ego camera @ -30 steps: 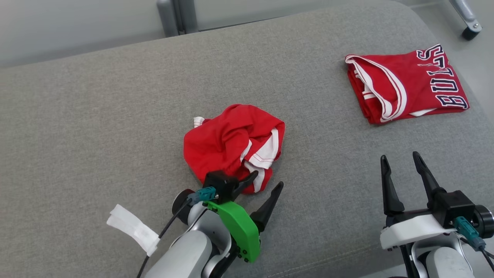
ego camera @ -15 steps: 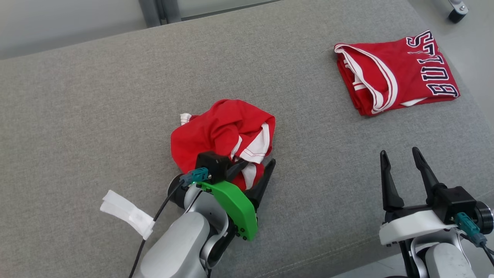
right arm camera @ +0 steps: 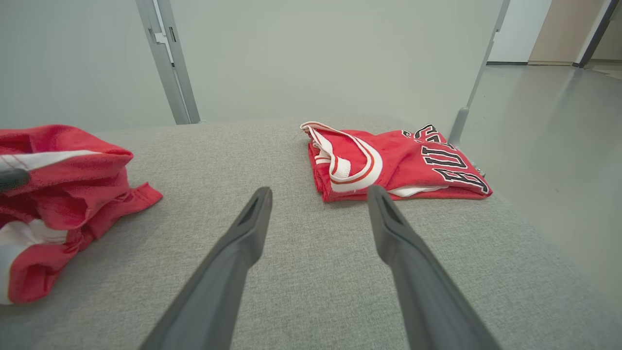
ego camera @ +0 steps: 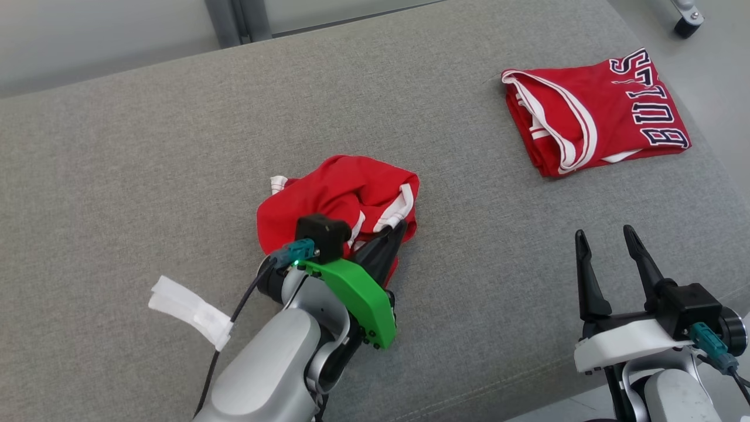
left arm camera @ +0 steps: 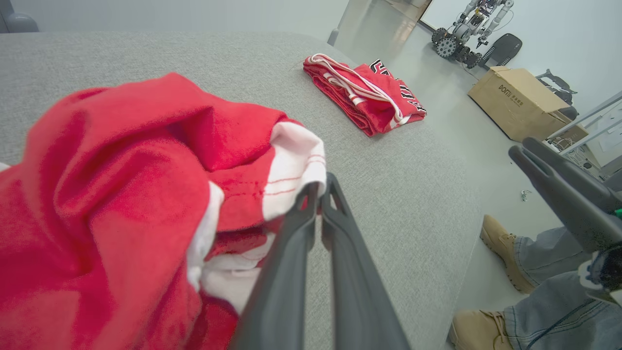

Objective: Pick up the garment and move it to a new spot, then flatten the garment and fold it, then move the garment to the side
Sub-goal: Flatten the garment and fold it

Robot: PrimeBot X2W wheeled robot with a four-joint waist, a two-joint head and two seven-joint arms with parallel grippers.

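Near the middle of the grey counter, the crumpled red garment lay with its white-trimmed edge clamped in the left end effector, while the right end effector hovered with fingers apart, empty, short of a folded jersey.

In the head view, the tips of your left end effector are lost among the folds of the crumpled garment, so you can't tell whether cloth sits between them. The left wrist view crops that garment at left and bottom, and a person's legs at the lower right corner.
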